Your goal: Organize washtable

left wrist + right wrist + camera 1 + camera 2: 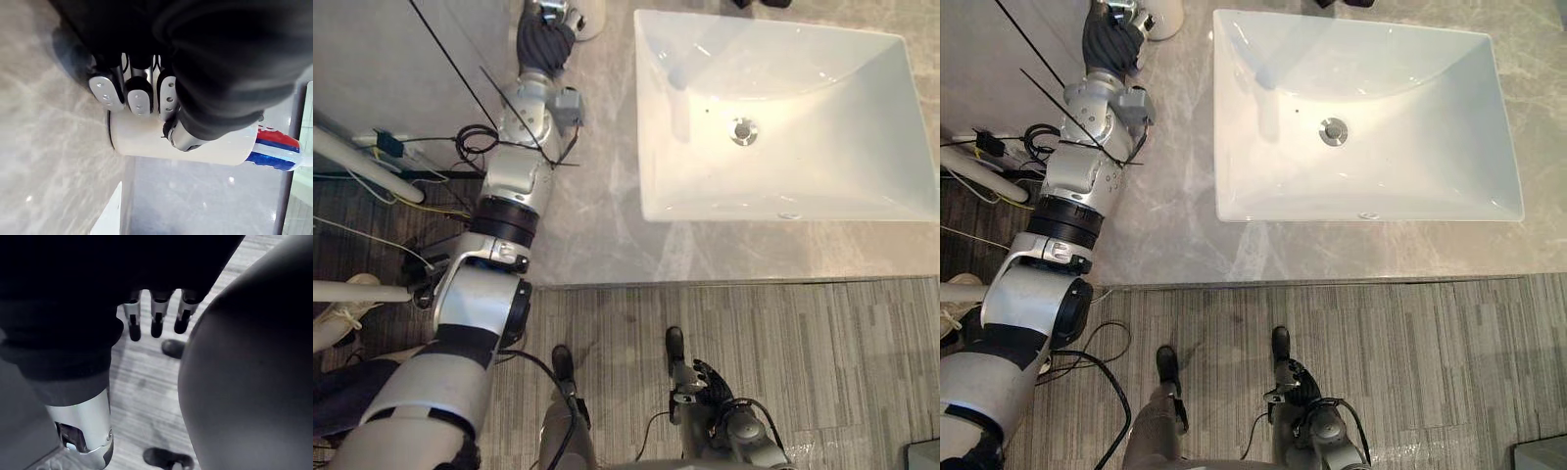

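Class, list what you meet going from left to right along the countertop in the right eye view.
left hand, its fingers curled round the white cup → white cup → sink → drain
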Robot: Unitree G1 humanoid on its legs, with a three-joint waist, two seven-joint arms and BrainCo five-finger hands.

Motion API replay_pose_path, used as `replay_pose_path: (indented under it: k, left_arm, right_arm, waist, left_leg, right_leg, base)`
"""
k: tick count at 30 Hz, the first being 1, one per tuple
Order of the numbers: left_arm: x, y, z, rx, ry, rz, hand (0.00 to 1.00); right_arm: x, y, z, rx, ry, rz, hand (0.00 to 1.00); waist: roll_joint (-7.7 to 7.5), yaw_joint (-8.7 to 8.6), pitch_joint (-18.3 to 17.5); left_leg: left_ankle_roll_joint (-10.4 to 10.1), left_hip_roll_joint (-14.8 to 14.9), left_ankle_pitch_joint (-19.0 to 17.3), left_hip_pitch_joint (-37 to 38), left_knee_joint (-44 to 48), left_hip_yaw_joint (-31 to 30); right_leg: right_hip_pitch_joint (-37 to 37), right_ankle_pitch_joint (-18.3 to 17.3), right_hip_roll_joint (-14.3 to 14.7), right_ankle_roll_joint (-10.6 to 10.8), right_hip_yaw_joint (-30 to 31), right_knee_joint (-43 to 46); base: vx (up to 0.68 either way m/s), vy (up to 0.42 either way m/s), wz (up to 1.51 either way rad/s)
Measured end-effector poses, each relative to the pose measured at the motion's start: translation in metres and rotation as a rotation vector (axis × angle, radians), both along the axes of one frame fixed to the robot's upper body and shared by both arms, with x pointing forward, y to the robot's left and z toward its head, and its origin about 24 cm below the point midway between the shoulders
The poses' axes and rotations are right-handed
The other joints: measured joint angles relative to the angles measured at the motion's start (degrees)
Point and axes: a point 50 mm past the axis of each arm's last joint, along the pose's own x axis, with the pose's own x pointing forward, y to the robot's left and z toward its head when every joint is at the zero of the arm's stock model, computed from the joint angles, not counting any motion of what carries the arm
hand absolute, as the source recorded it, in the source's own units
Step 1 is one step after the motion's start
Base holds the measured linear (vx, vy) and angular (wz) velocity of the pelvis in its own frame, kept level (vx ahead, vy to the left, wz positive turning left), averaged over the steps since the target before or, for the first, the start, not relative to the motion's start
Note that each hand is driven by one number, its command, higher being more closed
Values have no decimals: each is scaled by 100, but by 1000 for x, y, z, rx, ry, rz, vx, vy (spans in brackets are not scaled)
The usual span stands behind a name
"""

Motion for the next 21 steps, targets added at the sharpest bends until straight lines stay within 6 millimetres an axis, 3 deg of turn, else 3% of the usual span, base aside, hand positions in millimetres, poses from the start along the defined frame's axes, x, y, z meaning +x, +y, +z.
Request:
replay_pose_path:
  k: [6, 11, 17, 21]
  left_arm:
    - [-18, 5, -43, 7, 30, -27, 100]
    - [-45, 12, -88, 16, 83, -52, 100]
    - [-98, 35, -155, 8, 227, -45, 100]
    - [-142, 53, -203, -67, 375, 13, 100]
  right_arm:
    - [-3, -6, -2, -18, 11, 1, 0]
    - [-9, -10, -4, -28, 26, -3, 0]
    - [-19, -20, -8, -43, 59, -13, 0]
    - [-34, -31, -16, -68, 118, -35, 0]
  waist:
    - [38, 64, 16]
    - [120, 131, 0]
    - [377, 314, -161]
    - [587, 436, -538]
  left_leg:
    - [2, -5, -3, 290, 9, -52]
    - [20, -15, -17, 593, 7, -125]
    - [78, -24, -105, 1072, 9, -155]
    - [134, -29, -204, 1332, 17, -157]
  right_leg:
    - [299, -96, -7, 39, -40, 87]
    - [542, -289, -28, 59, -163, 341]
    - [950, -552, -54, 77, -233, 605]
    - [1263, -645, -83, 92, -319, 607]
  base:
    - [-18, -20, 5]
    - [-8, -11, 10]
    - [12, 7, 7]
    - [30, 16, 9]
